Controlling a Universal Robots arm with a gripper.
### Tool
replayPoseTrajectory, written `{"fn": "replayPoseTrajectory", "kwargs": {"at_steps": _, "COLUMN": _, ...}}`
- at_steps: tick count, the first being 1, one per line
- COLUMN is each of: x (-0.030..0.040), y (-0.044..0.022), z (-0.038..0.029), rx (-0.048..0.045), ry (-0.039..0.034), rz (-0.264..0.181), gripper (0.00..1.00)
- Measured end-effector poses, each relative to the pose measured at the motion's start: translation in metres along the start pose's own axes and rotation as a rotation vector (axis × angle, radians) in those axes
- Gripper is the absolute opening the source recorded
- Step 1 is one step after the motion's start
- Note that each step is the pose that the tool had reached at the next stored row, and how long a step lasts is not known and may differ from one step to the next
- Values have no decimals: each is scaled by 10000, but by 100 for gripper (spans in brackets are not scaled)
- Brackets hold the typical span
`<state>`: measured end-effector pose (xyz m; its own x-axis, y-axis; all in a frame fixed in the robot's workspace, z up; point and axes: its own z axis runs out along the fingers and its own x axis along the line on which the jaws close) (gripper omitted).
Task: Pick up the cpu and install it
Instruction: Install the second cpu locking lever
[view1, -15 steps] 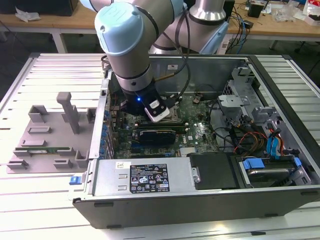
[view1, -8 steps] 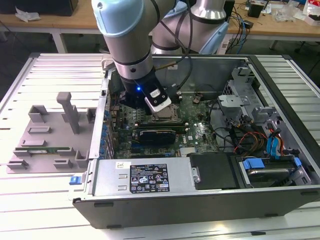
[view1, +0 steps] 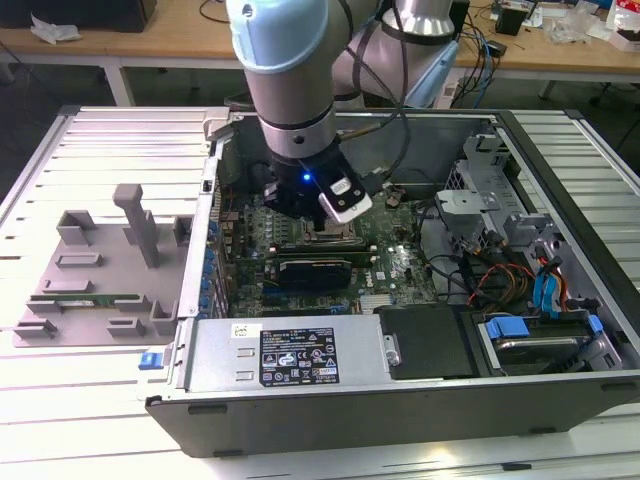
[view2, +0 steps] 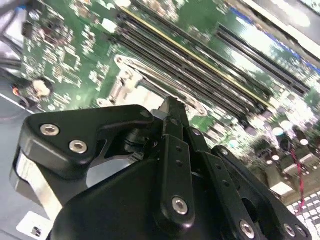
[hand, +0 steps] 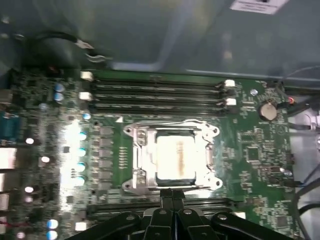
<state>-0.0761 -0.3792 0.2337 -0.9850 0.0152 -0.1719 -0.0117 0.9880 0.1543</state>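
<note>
The cpu (hand: 175, 158) is lying flat inside the metal-framed socket (hand: 138, 159) on the green motherboard (hand: 250, 150), as you are seeing in the first wrist view. Your gripper (hand: 172, 196) is hovering just beside the socket's edge with its black fingers (hand: 167, 199) pressed together, holding nothing. In the exterior view, the arm (view1: 290, 80) is reaching down into the open computer case (view1: 560, 400) lying on the bench (view1: 60, 400).

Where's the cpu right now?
In the first wrist view the cpu sits inside the metal-framed socket on the motherboard, between the memory slots and the hand.
</note>
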Motion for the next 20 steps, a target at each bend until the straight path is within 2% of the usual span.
{"fn": "replayPoseTrajectory", "kwargs": {"at_steps": 1, "x": -66, "y": 10, "z": 13, "rx": 148, "ry": 53, "rz": -17, "gripper": 11}}
{"fn": "replayPoseTrajectory", "kwargs": {"at_steps": 4, "x": -68, "y": 15, "z": 14, "rx": 169, "ry": 56, "rz": -19, "gripper": 11}}
{"fn": "replayPoseTrajectory", "kwargs": {"at_steps": 5, "x": -69, "y": 23, "z": 15, "rx": 235, "ry": 78, "rz": -25, "gripper": 11}}
{"fn": "replayPoseTrajectory", "kwargs": {"at_steps": 6, "x": -73, "y": 31, "z": 18, "rx": 443, "ry": 274, "rz": -36, "gripper": 11}}
{"fn": "replayPoseTrajectory", "kwargs": {"at_steps": 8, "x": -90, "y": 59, "z": 25, "rx": 929, "ry": 976, "rz": -18, "gripper": 11}}
{"fn": "replayPoseTrajectory", "kwargs": {"at_steps": 9, "x": -98, "y": 78, "z": 30, "rx": 1047, "ry": 1112, "rz": -17, "gripper": 11}}
{"fn": "replayPoseTrajectory", "kwargs": {"at_steps": 15, "x": -129, "y": 111, "z": 37, "rx": 1066, "ry": 1160, "rz": -15, "gripper": 11}}
{"fn": "replayPoseTrajectory", "kwargs": {"at_steps": 17, "x": -144, "y": 150, "z": 45, "rx": 1115, "ry": 1208, "rz": -16, "gripper": 11}}
{"fn": "replayPoseTrajectory", "kwargs": {"at_steps": 19, "x": -178, "y": 230, "z": 64, "rx": 1143, "ry": 1226, "rz": -20, "gripper": 11}}
{"fn": "replayPoseTrajectory", "kwargs": {"at_steps": 20, "x": -201, "y": 239, "z": 71, "rx": 1143, "ry": 1227, "rz": -17, "gripper": 11}}
